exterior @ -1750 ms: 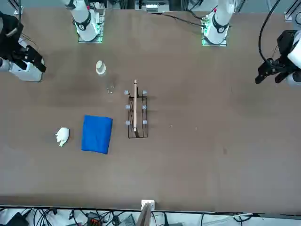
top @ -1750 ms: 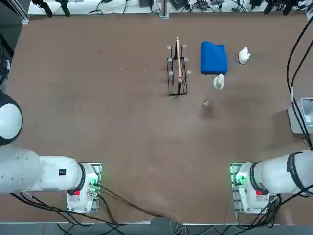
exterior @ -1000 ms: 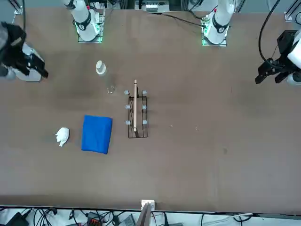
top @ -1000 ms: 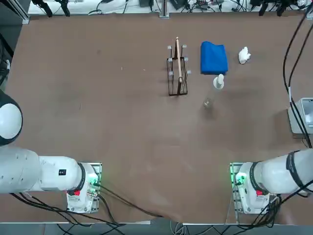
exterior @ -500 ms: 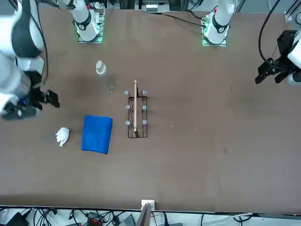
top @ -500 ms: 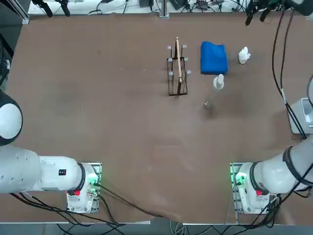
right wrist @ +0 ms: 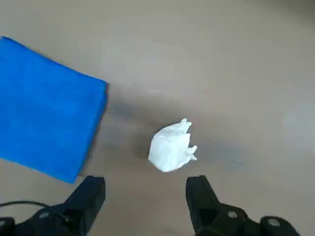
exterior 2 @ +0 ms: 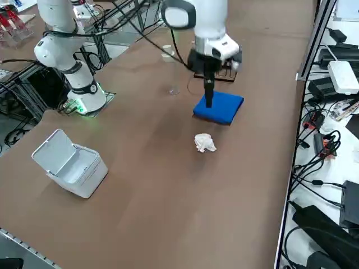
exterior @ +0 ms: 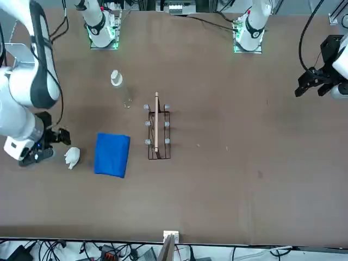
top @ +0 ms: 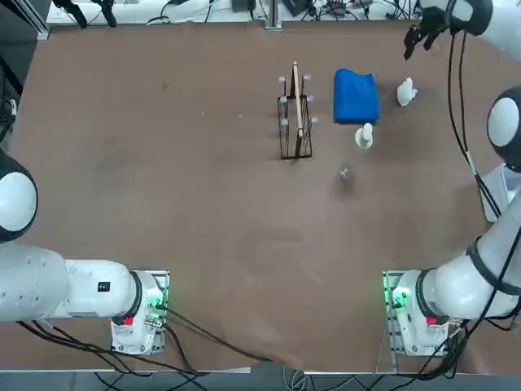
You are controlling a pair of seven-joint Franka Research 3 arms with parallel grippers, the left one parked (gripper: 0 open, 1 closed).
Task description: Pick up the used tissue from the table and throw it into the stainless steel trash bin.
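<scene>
Over the far right part of the table (top: 203, 204), the right gripper (top: 417, 37) is now seen hanging just beyond the used tissue (top: 405, 92), whereas a second ago it was out at the table's right edge, near the trash bin (exterior 2: 70, 163). The arm has been swung across and stretched out, and from the wrist view the tissue (right wrist: 172, 147) is framed just ahead of the gap between the two fingers (right wrist: 91, 196), which are spread wide and hold nothing.

The tissue has not been shifted: it lies on the bare tabletop, just beside the folded blue cloth (top: 356, 96) but apart from it, with the small bottle (top: 364, 135) and the wire rack (top: 295, 118) further off. From the side view, the gripper (exterior 2: 208, 95) appears raised above the table, so contact is judged not yet made.

This is read as the approach being nearly finished; a descent and a closing of the fingers are still needed before anything can be carried. The bin stands with its lid open, well apart from the tissue, on the robot's right side.

No brand, label or writing can be read on any object.
</scene>
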